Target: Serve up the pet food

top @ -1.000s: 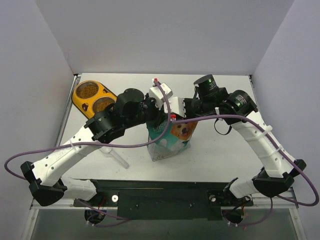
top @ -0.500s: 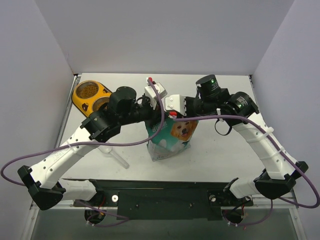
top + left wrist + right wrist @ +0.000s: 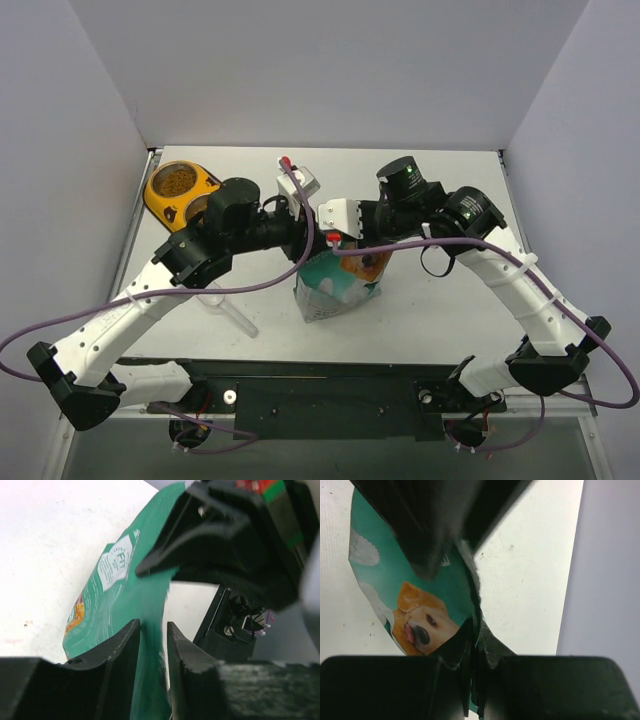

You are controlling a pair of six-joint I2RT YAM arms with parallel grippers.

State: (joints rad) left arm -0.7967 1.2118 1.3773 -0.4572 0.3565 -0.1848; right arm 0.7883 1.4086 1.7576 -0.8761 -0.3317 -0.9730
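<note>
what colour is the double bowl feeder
The feeder is yellow, clearest in the top external view.

The pouch (image 3: 380, 575) pinched in the right gripper (image 3: 475, 632) is thin, slightly glossy printed plastic film with a ragged torn edge. That gripper and the left gripper (image 3: 152, 626) both have matt black moulded plastic fingers. Beneath them the table (image 3: 530, 555) is matt white and faintly speckled. Out beyond the left gripper, a smooth yellow plastic feeder (image 3: 158, 207) holds rough, granular brown kibble (image 3: 176, 181)

"FIT" on teal pouch (image 3: 125, 595)
</note>
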